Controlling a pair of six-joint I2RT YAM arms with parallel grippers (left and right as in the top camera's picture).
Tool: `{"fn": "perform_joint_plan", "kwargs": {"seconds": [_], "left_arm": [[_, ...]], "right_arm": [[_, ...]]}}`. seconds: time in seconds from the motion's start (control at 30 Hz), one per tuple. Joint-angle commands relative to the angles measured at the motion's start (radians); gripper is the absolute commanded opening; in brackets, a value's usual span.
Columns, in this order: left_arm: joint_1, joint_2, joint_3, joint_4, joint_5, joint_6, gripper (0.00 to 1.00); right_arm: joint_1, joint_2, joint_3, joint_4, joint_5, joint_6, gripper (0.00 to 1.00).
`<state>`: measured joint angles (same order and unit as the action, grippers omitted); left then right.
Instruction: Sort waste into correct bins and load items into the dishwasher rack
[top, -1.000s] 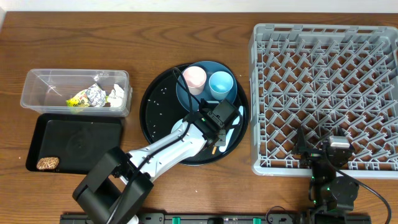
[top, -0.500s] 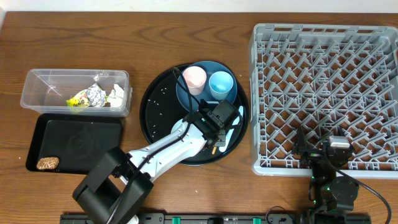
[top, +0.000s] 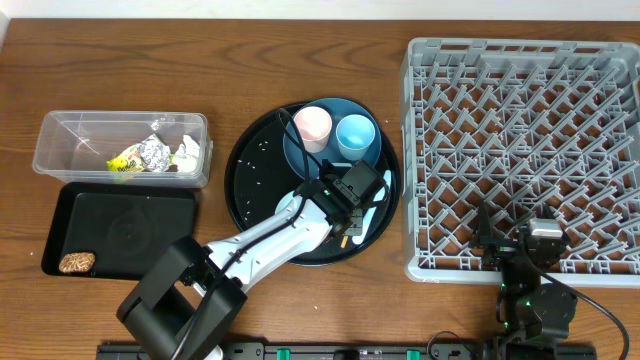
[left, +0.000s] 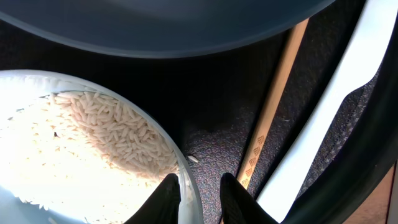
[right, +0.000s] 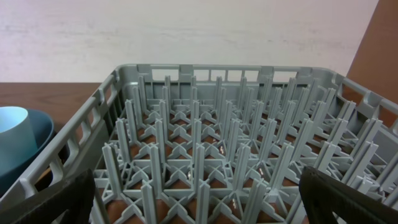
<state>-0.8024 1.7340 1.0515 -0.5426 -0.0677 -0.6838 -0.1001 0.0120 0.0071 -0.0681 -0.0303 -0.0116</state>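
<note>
With the left fingers (left: 171, 193) pinching only the white bowl's (left: 37, 186) thin rim, rice grains (left: 106, 124) heaped just beside them, a tilt or slip could spill rice toward the nearby wooden chopstick (left: 273, 106), while the right fingers (right: 56, 199) stand spread before the dishwasher rack (right: 205, 143).

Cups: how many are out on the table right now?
2. A pink cup and a light blue cup stand side by side on the dark blue plate in the round black tray. The left arm could hide another.
</note>
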Motion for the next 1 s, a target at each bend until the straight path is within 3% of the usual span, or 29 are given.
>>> {"fn": "perform_joint_plan", "kwargs": {"seconds": [0.0, 0.6, 0.9, 0.97], "left_arm": [[-0.002, 0.011, -0.017, -0.005, -0.024, -0.002, 0.25], [-0.002, 0.011, -0.017, -0.005, -0.031, -0.002, 0.33], [-0.002, 0.011, -0.017, -0.004, -0.053, -0.002, 0.32], [-0.002, 0.011, -0.017, -0.004, -0.053, -0.002, 0.26]], "right_arm": [[0.008, -0.001, -0.002, -0.004, -0.003, -0.009, 0.99], [0.008, -0.001, -0.002, -0.004, -0.003, -0.008, 0.99], [0.008, -0.001, -0.002, -0.004, -0.003, -0.008, 0.99], [0.008, -0.001, -0.002, -0.004, -0.003, -0.008, 0.99]]}}
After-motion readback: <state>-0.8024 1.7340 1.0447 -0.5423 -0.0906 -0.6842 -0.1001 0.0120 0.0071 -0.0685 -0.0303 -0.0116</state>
